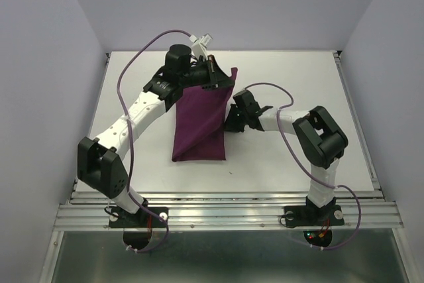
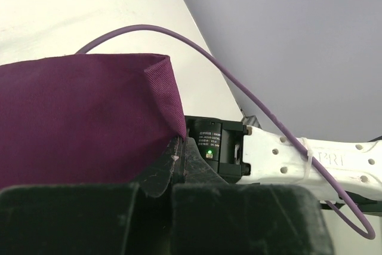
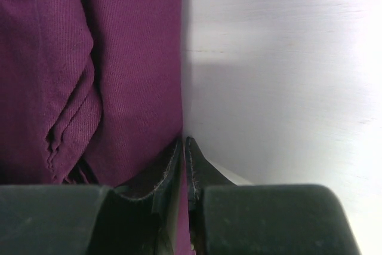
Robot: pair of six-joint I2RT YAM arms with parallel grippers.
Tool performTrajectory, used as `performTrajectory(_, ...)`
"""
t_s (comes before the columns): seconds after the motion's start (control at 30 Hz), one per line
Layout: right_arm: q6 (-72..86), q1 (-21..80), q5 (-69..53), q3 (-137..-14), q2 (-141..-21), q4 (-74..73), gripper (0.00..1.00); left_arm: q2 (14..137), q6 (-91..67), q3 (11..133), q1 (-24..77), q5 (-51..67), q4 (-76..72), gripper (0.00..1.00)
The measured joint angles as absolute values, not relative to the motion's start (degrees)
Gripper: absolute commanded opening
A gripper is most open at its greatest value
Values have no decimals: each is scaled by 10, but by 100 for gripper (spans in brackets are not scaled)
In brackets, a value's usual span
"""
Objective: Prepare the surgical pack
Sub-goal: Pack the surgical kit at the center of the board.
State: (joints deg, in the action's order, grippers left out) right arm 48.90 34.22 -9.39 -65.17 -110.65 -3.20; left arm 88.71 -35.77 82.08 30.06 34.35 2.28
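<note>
Pinching the purple cloth (image 1: pixel 199 130), we have the left gripper (image 1: pixel 211 76) clamped on its raised far corner and the right gripper (image 1: pixel 232 121) clamped on its side edge, rest draping below both jaws, probably to spread it flat.

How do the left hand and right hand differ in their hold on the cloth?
The left hand pinches the far corner of the cloth, lifted above the table; the right hand pinches its right edge, low against the table. The left arm reaches far out; the right arm is bent close. Both are shut on the cloth.
</note>
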Motion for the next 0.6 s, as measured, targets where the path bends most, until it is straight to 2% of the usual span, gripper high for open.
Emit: performTrajectory(0.6, 512, 354, -132, -682, -1143, -4, 13, 909, -400, 821, 310, 375, -15, 0)
